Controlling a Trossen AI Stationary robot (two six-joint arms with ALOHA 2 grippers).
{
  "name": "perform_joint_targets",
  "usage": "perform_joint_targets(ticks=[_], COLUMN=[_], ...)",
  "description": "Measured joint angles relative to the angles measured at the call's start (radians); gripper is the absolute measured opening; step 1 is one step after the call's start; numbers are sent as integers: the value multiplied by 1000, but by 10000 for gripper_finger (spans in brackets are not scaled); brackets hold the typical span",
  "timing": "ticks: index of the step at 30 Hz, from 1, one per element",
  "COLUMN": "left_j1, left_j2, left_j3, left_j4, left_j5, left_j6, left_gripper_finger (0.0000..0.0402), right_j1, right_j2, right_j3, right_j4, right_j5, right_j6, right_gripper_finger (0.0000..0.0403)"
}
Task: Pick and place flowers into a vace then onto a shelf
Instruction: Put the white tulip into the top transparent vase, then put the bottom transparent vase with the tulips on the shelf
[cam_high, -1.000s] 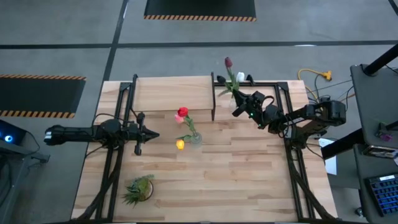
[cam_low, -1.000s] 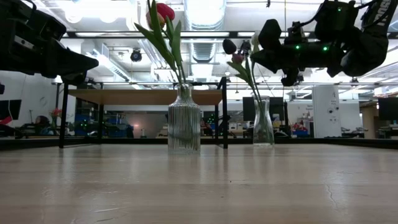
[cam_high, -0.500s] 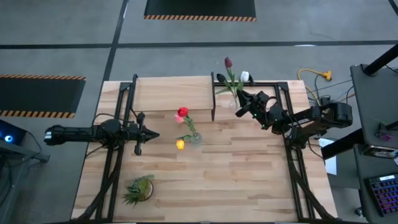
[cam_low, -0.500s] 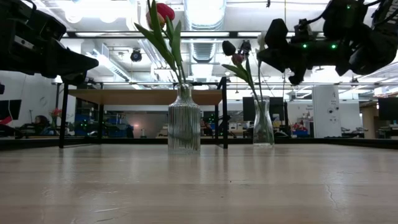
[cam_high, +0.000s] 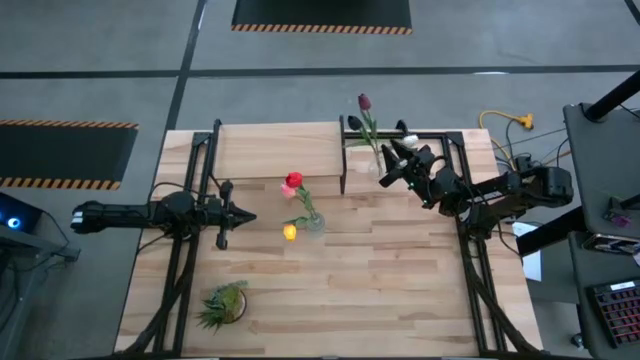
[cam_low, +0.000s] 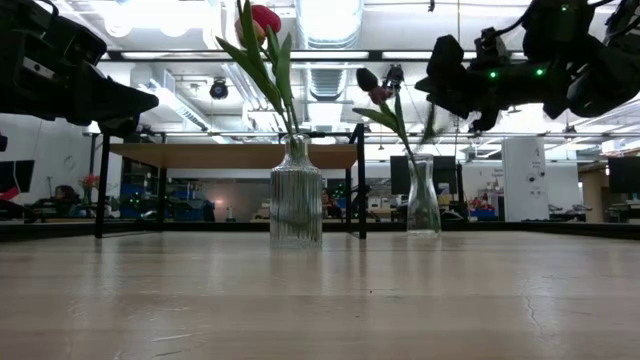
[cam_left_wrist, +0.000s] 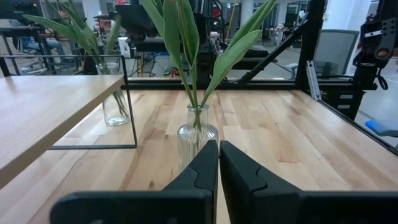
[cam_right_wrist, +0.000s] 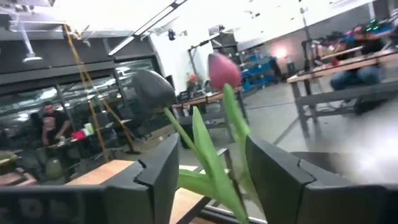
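A narrow clear vase stands by the right end of the shelf. It holds a black tulip, a dark maroon one and a white one. My right gripper is open up at the stems, and the black and maroon tulips' stems show between its fingers without visibly touching them. A ribbed vase at mid-table holds red, pink and orange-yellow tulips. My left gripper hovers shut, left of the ribbed vase.
A spiky green tuft plant sits near the table's near left corner. The shelf's black legs stand close to the narrow vase. Black frame rails run along both table sides. Bare tabletop lies in front of the vases.
My right gripper has opened and let go of the tulip stems, drawing slightly toward the table's right edge. The black, maroon and white tulips stay in the narrow vase, and the maroon one's head has swung a little away from the gripper.
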Motion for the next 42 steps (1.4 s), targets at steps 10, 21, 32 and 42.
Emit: perform_joint_targets(ticks=[10, 21, 32, 42], left_j1=[0, 0, 0, 0], left_j2=[0, 0, 0, 0], left_j3=[0, 0, 0, 0], left_j4=[0, 0, 0, 0], left_j5=[0, 0, 0, 0], left_j6=[0, 0, 0, 0], left_gripper_finger=[0, 0, 0, 0], right_j1=[5, 50, 66, 179], right_j2=[-28, -218, -491, -580], right_j3=[0, -1, -1, -115], right_j4=[1, -328, -810, -783], right_j5=[-44, -405, -669, -678], right_j6=[-19, -60, -39, -74], right_gripper_finger=[203, 203, 152, 83])
